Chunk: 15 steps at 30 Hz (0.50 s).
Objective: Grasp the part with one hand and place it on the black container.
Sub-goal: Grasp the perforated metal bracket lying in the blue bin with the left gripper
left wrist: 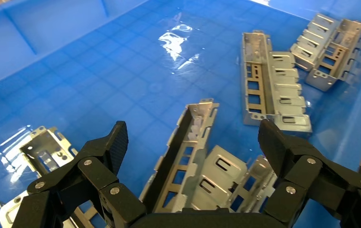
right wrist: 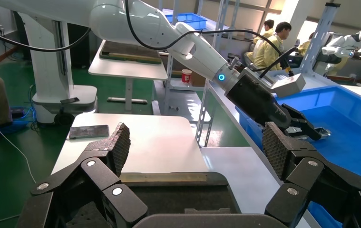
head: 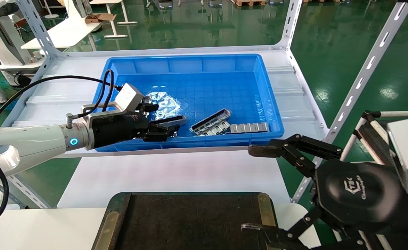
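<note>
My left pincer [head: 162,130] hangs low at about 7 o'clock inside the blue bin [head: 190,57], fingers [left wrist: 114,142] spread wide. The part [left wrist: 183,152] lies between them on the bin floor, running straight out from the palm; I cannot tell whether either finger touches it. At 3 o'clock from it lies a ribbed frame [head: 211,123], and just beyond that a row of flat plates [head: 249,127] against the bin's near wall. The bin sits on a white rack shelf [head: 51,100].

My right pincer [head: 256,189] hovers, also spread and holding nothing, over the tray's [head: 190,218] 3 o'clock edge. The tray rests on a white table [head: 172,173] at 6 o'clock from the bin. Around lies a glossy green floor [head: 329,34], with more white tables and, in the right wrist view, people in yellow [right wrist: 273,42] far off.
</note>
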Motion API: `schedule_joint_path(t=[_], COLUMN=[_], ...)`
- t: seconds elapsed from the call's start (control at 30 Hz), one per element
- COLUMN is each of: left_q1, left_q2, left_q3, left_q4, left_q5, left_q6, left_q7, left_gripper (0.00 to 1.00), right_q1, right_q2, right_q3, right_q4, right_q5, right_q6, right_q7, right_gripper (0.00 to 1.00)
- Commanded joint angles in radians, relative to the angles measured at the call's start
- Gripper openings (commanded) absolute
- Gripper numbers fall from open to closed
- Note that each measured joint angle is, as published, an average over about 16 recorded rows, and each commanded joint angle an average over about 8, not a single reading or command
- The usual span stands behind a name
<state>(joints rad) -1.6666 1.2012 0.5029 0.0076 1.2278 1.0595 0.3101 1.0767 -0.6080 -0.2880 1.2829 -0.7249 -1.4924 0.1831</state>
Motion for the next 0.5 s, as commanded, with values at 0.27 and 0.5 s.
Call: schedule_joint_path(t=[0.27,0.5], left_q1=[0.002,0.009], left_q2=[0.001,0.008], left_q3=[0.002,0.001], left_q4=[-0.001,-0.001], left_q5=[0.003,0.002], left_q6=[-0.007,-0.03], left_q7=[-0.004,-0.002], left_gripper=[0.28,0.08], right_q1=[0.0,0.0], right_q2=[0.0,0.0], right_q3=[-0.001,-0.001], right_q4=[0.0,0.0], right_q5=[0.0,0.001], right_q6=[0.0,0.0], right_q7=[0.0,-0.001], right_gripper=[0.0,0.0])
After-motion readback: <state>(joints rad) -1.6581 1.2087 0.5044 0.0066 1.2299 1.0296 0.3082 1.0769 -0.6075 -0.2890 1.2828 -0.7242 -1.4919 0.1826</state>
